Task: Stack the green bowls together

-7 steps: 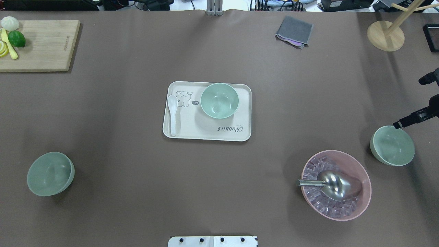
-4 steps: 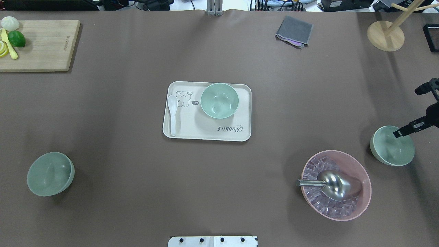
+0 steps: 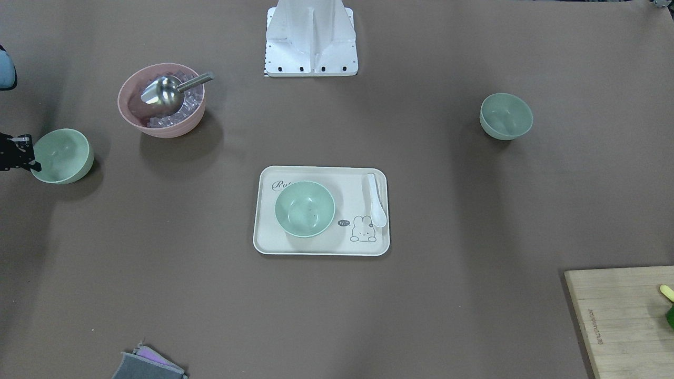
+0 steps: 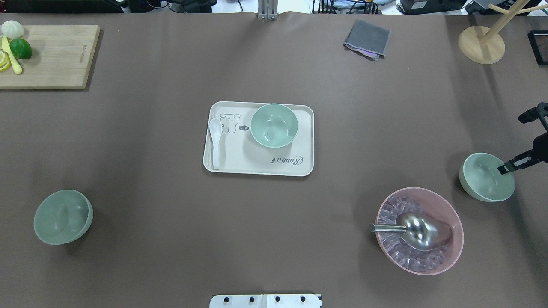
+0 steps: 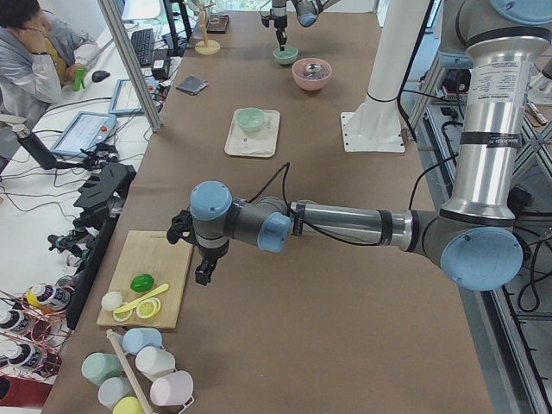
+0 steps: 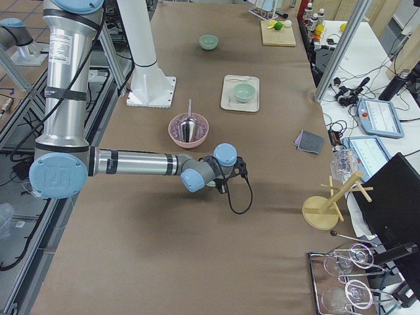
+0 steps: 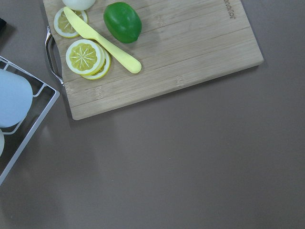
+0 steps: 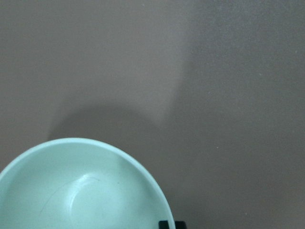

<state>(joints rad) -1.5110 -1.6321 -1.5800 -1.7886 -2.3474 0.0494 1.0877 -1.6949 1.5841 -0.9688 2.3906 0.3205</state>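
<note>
**Front-facing view.** The right gripper [image 3: 31, 164] enters at the picture's left edge. It meets the rim of the gripped bowl [image 3: 59, 153]. This bowl is near the pink bowl [image 3: 158, 129], which holds clear cubes and a metal scoop [image 3: 160, 93]. The tray bowl [image 3: 305, 209] stands upright on the cream tray [image 3: 347, 184]. A white spoon [image 3: 377, 202] lies along the tray's opposite side. The lone bowl [image 3: 506, 116] stands on the table [image 3: 447, 295], well apart from the others, on the robot's left side. The three green bowls are separate, and none sits inside another.

**Overhead view.** The right gripper's fingers [image 4: 511, 165] show as one narrow dark bar. The bar crosses the gripped bowl's rim on the side away from the pink bowl, with its tip inside the bowl. The fingers appear closed on the bowl wall.

**Left side view.** The left gripper [image 5: 200, 274] points down just beside the cutting board [image 5: 155, 259]. Its opening cannot be told, but it holds nothing.

**Right side view.** The near arm's wrist covers its fingers and the gripped bowl.

**Left wrist view.** The cutting board carries a lime [image 7: 123, 22], lemon slices [image 7: 85, 56] and a yellow knife [image 7: 102, 40]. A wire rack [image 7: 28, 124] is at the left edge.

**Right wrist view.** The gripped bowl fills the lower left. A dark fingertip [image 8: 167, 224] sits at the bottom edge, touching the rim.
</note>
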